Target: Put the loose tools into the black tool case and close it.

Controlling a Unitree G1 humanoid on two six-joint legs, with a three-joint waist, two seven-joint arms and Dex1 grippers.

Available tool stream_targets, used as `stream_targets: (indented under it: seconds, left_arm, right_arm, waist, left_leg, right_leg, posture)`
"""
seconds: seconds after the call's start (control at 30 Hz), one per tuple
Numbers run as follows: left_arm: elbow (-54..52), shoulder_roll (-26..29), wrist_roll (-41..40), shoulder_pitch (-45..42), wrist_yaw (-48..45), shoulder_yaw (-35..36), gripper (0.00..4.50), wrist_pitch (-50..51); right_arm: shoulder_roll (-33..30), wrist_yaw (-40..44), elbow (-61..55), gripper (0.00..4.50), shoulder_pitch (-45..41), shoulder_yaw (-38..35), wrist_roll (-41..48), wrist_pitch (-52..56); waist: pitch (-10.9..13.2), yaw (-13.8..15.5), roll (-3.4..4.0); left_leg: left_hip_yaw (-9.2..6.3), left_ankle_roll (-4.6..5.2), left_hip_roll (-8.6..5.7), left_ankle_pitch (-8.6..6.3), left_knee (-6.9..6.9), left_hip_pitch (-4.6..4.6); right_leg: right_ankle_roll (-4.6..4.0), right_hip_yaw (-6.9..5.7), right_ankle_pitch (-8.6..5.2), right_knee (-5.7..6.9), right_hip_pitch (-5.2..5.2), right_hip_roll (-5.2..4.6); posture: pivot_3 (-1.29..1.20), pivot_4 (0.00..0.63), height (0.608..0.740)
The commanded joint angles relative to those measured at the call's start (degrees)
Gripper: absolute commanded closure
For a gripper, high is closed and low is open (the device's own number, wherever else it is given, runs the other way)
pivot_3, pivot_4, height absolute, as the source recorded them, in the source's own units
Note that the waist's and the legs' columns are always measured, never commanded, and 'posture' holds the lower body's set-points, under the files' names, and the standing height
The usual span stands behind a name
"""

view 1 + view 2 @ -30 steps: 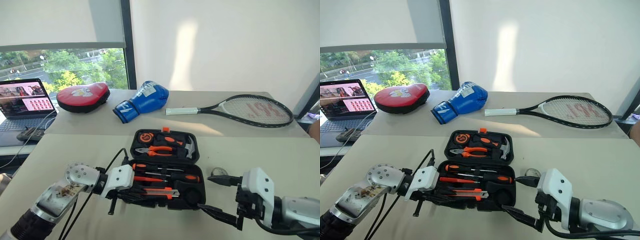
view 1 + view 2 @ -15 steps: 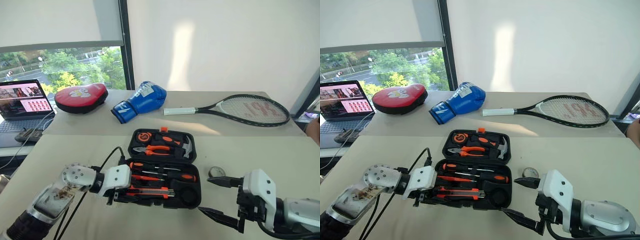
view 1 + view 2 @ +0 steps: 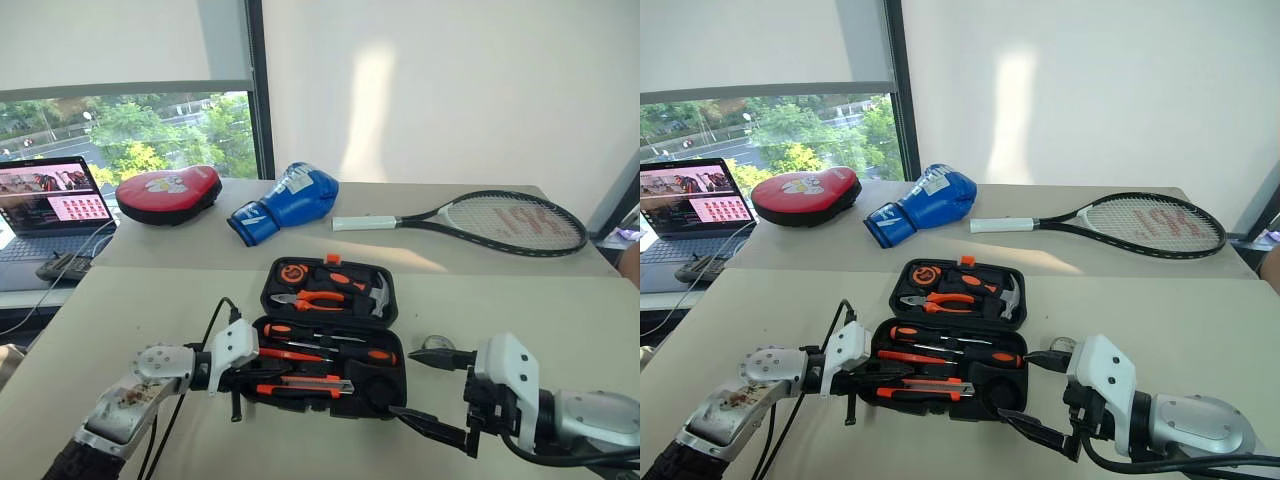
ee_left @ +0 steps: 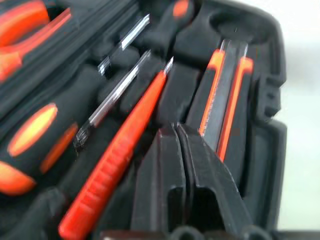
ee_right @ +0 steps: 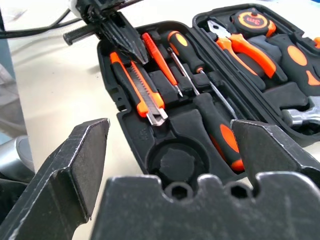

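The black tool case (image 3: 392, 300) lies open in the middle of the table. Its near half holds two black-and-orange screwdrivers (image 5: 182, 42), the slim orange tester (image 4: 120, 165) and the utility knife (image 5: 137, 85). My left gripper (image 3: 272, 371) is shut and empty. Its tip (image 4: 176, 131) hovers between the tester and the knife at the case's near-left side. My right gripper (image 3: 430, 395) stands open just right of the case's near corner, facing the round slot (image 5: 172, 160). A small round roll (image 3: 437, 343) lies on the table beside its upper finger.
Orange pliers (image 3: 310, 300), a tape measure (image 3: 291, 272) and a hammer sit in the case's far half. Farther back are a tennis racket (image 3: 490, 220), a blue boxing glove (image 3: 285, 203), a red pad (image 3: 168, 192) and a laptop (image 3: 45, 205) at far left.
The left gripper's fingers have come together over the case's near-left side, and its forearm has sunk a little. The right gripper has kept still and open.
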Motion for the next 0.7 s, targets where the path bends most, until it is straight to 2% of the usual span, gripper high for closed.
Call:
stream_targets:
  seconds: [0.03, 0.17, 0.23, 0.37, 0.43, 0.5, 0.57, 0.63, 0.7]
  left_arm:
    - [2.95, 1.23, 8.44, 2.21, 0.79, -4.64, 4.45, -5.71]
    - [1.03, -0.69, 9.56, 1.10, 1.28, -6.03, 4.45, -9.38]
    - [-1.78, -3.11, 6.80, 0.34, 2.57, -5.63, 4.45, -4.73]
    - [-2.44, -3.11, 9.06, -0.16, 1.58, -6.80, 4.45, -7.37]
    - [-4.73, -4.98, 2.35, -0.34, 2.47, -4.09, 4.45, -1.71]
    - [-9.39, -6.73, -8.85, -2.20, 4.33, 0.05, 4.45, 10.39]
    - [-13.21, -6.47, -18.33, -4.37, 5.16, 3.99, 3.95, 19.94]
    - [-15.45, -2.92, -26.80, -4.80, 2.70, 8.85, 3.44, 25.99]
    - [-17.82, -0.32, -32.20, -4.78, 2.40, 12.15, 2.69, 30.08]
  right_arm:
    - [-0.77, -2.62, -0.74, 0.00, -0.81, -0.91, -0.95, 1.23]
    - [-0.91, -5.60, 0.17, 0.00, -1.65, -0.01, -2.02, 3.56]
    - [-1.09, -5.95, 0.44, 0.00, -1.70, 0.41, -2.38, 3.99]
    - [-0.95, -9.28, 1.67, 0.00, -2.90, 1.40, -4.03, 6.76]
    - [-1.08, -11.40, 2.81, 0.00, -4.59, 1.93, -5.11, 8.79]
    - [-1.19, -12.46, 4.01, 0.00, -6.10, 2.19, -5.75, 9.98]
    - [-1.21, -12.62, 5.91, 0.00, -7.72, 2.02, -4.92, 12.18]
    - [-2.54, -12.96, 9.61, 0.00, -10.56, 4.02, -6.51, 14.32]
    - [-4.49, -12.03, 12.14, 0.00, -11.92, 6.06, -8.19, 15.10]
  waist:
    - [-0.10, 0.07, 0.12]
    - [-0.24, 0.15, 0.33]
    - [-0.25, 0.25, 0.36]
    - [-0.26, 0.36, 0.25]
    - [-0.25, 0.34, 0.25]
    - [-0.22, 0.22, 0.21]
    - [-0.07, 0.13, -0.05]
    - [-0.01, -0.08, -0.15]
    - [-0.01, -0.50, -0.12]
  left_leg:
    - [0.00, 0.01, 0.00, 0.00, 0.00, 0.02]
    - [0.00, 0.02, 0.04, -0.01, 0.01, 0.05]
    - [0.00, 0.02, 0.07, 0.00, 0.02, 0.05]
    - [0.00, 0.06, 0.07, 0.03, 0.03, -0.03]
    - [0.03, 0.06, 0.06, 0.03, 0.02, -0.05]
    - [0.03, 0.06, 0.06, 0.03, 0.03, -0.07]
    - [0.01, 0.06, 0.09, 0.04, 0.09, -0.16]
    - [-0.06, 0.02, 0.14, 0.06, 0.13, -0.18]
    - [-0.05, -0.01, 0.16, 0.07, 0.13, -0.15]
  right_leg:
    - [0.00, 0.00, 0.00, 0.00, 0.02, -0.02]
    - [-0.07, 0.04, 0.06, 0.01, 0.03, -0.08]
    - [-0.09, 0.04, 0.07, 0.01, 0.04, -0.06]
    - [-0.08, 0.00, 0.08, -0.02, 0.00, 0.01]
    - [-0.07, 0.02, 0.07, -0.02, -0.03, 0.01]
    - [-0.07, 0.01, 0.08, -0.02, -0.04, 0.01]
    - [-0.06, 0.01, 0.08, 0.03, -0.12, 0.01]
    - [-0.06, -0.02, 0.08, 0.04, -0.09, 0.06]
    - [-0.06, -0.03, 0.07, 0.08, -0.10, 0.10]
  posture:
    - [0.00, 0.150, 0.740]
    - [0.00, 0.150, 0.740]
    - [0.00, 0.150, 0.740]
    - [0.00, 0.150, 0.740]
    - [0.00, 0.150, 0.740]
    - [0.00, 0.150, 0.740]
    - [0.00, 0.150, 0.740]
    - [0.00, 0.150, 0.740]
    - [0.00, 0.150, 0.740]
